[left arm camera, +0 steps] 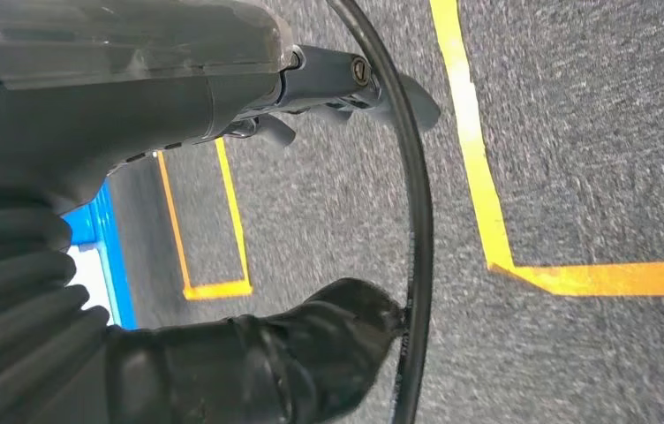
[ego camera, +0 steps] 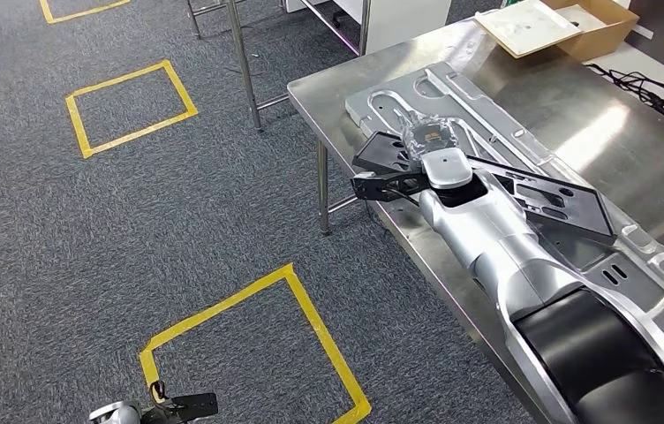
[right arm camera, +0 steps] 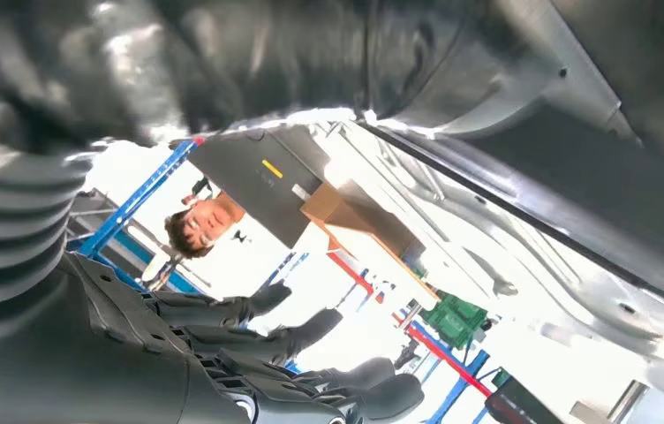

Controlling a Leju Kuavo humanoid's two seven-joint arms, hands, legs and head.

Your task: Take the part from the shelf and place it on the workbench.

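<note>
Head view: at frame centre the right hand [ego camera: 399, 181] rests at the black part [ego camera: 523, 190], which lies on the workbench [ego camera: 576, 115]; placement looks nearly done, though its grip is unclear. Lower left, the left hand [ego camera: 183, 407] hangs.
Left wrist view: its fingers [left arm camera: 346, 79] hold nothing.
Right wrist view: fingers [right arm camera: 311, 331] spread, holding nothing visible.

The worktop [ego camera: 523, 97] is seen as brushed steel with a dull shine. The pressed panel [ego camera: 452, 88] on it is bare, satin metal, and the black part [ego camera: 567, 201] looks matt. The floor [ego camera: 134, 221] is covered in rough grey carpet marked with glossy yellow tape [ego camera: 324, 331]. A cardboard box [ego camera: 598, 22] is matt brown.
</note>
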